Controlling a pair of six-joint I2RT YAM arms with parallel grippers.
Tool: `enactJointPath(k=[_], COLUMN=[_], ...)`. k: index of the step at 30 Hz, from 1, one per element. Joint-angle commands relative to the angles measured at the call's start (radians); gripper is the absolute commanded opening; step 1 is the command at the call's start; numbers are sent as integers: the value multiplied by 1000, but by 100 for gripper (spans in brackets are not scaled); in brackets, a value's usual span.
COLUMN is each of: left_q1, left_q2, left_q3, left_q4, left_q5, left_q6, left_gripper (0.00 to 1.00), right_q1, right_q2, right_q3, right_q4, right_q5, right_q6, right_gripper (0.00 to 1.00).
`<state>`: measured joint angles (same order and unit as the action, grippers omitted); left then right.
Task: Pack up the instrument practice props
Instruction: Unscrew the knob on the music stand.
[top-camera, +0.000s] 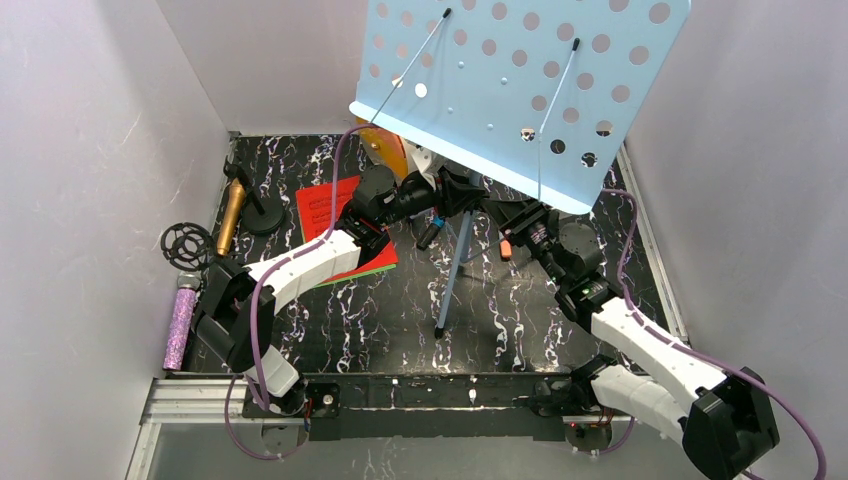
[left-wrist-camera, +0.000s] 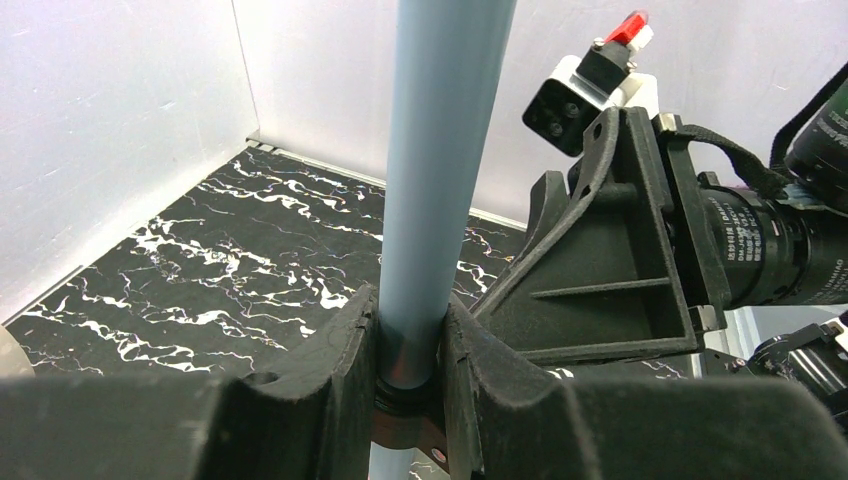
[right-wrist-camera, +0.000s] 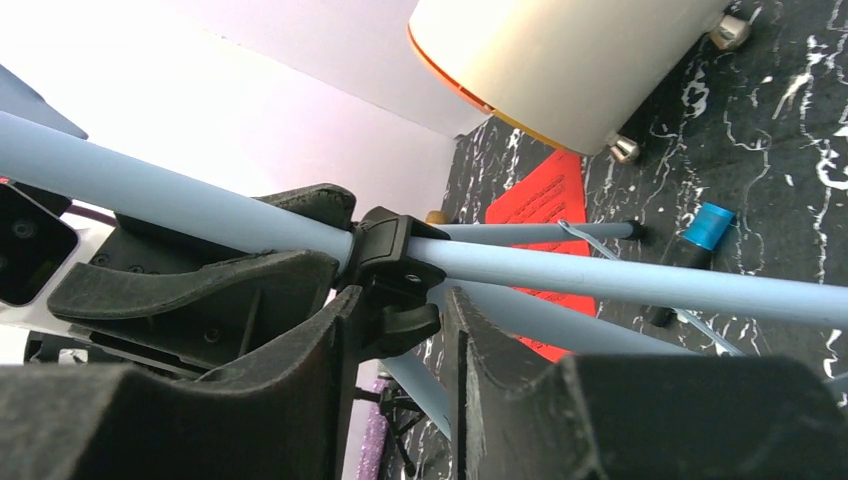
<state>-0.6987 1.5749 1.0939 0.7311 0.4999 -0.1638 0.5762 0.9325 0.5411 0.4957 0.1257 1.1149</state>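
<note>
At the mid-table joint of the stand, the L gripper (left-wrist-camera: 408, 312) is clamping narrow on the pale-blue pole (left-wrist-camera: 440, 150) of the sheet-music tripod (top-camera: 520, 90), pads pressing both sides just above the dark collar. The R gripper (right-wrist-camera: 395, 322) is sitting right beside it, jaws standing partway apart astride that black collar (right-wrist-camera: 390, 250). One pad is touching it, and a thin gap is showing on the other side, so no firm grip yet, imo. From the collar the legs (right-wrist-camera: 640, 285) are fanning out low over the marbled floor (top-camera: 520, 320), one foot resting near the front edge in the top view. The pole's long axis is running up and back btwn the two wrists, w/ the perforated desk tilting overhead. Key relation: the collar is lying dead btwn the R fingers w/ the pole crossing them, so the R arm is nearer to the sliding part while the L is steadying the shaft. Any fold prob needs a push along the pole, not across it. Further out, the red sheet (top-camera: 320, 205) is lying flat under the L arm. The gold mic (top-camera: 230, 215) and purple mic (top-camera: 182, 325) are lying along the left wall, well apart from both grippers. The cream-and-orange cabinet (right-wrist-camera: 560, 60) is sitting behind.
</note>
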Motion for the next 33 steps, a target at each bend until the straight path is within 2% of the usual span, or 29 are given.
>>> enactJointPath(k=[1, 7, 15, 22, 26, 30, 33], left_q1=[3, 3, 3, 3, 2, 3, 2], left_q2=[46, 44, 46, 50, 52, 53, 53], left_q3=[-36, -35, -35, -33, -33, -30, -29], left_q4=[-236, -236, -236, -236, -235, -236, -239], left_q5=[-9, -11, -11, -8, -8, -8, -13], left_q6=[-16, -16, -16, -19, -21, -26, -25], left_gripper=[0, 0, 0, 0, 0, 0, 0], right_q1=[-29, -50, -51, -49, -50, -48, -47], right_q2=[32, 65, 90, 45, 5, 8, 16], right_q3=[44, 100, 192, 253, 262, 294, 309], right_q4=[54, 18, -150, -340, -400, -487, -508], right_q5=[-173, -358, -494, -555, -665, -702, -678], right_q6=[-50, -214, -681, -1190, -1422, -1624, -1657], right_gripper=[40, 25, 2, 1, 1, 1, 3])
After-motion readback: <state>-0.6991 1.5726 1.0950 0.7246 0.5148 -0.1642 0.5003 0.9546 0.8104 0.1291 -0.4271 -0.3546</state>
